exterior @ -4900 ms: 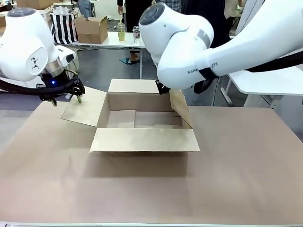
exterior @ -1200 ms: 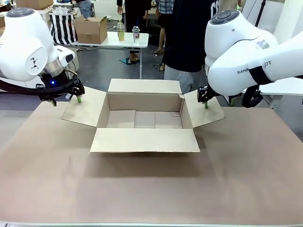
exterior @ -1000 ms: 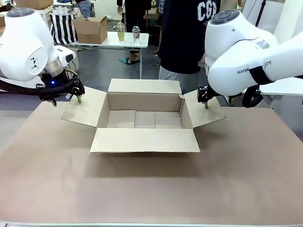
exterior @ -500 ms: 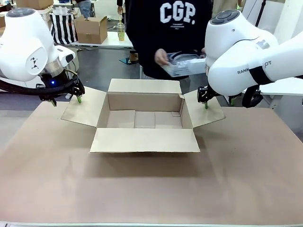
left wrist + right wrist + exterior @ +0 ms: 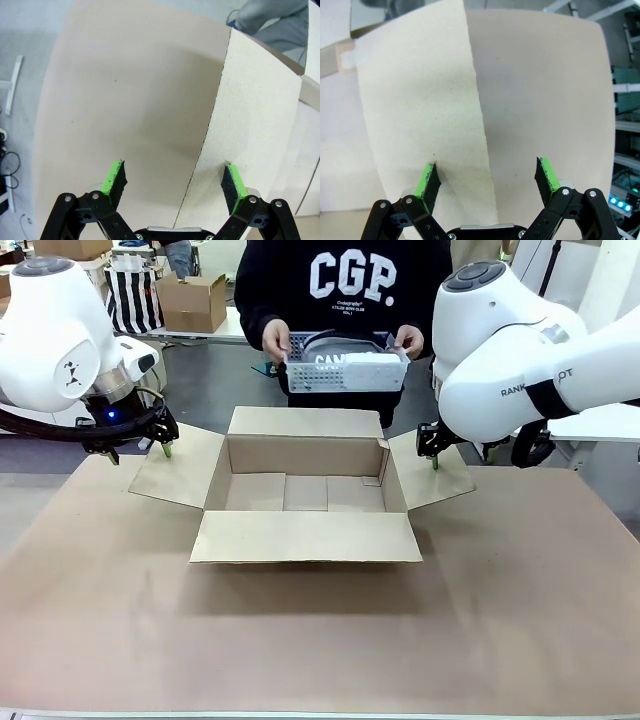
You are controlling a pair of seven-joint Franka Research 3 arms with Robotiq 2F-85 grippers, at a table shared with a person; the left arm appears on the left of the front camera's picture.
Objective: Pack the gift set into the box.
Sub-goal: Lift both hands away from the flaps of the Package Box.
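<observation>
Packing has not begun: the cardboard carton sits open and empty, its side flaps under the left gripper and right gripper (both spread wide); a person's hands hold the gift set beyond its far flap.

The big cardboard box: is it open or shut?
Open: the box has all four flaps spread outward, and its bare floor shows.

The right gripper is hanging open astride the box's flap edge, one green pad over the flap at seven o'clock, the other over the table at five.
</observation>
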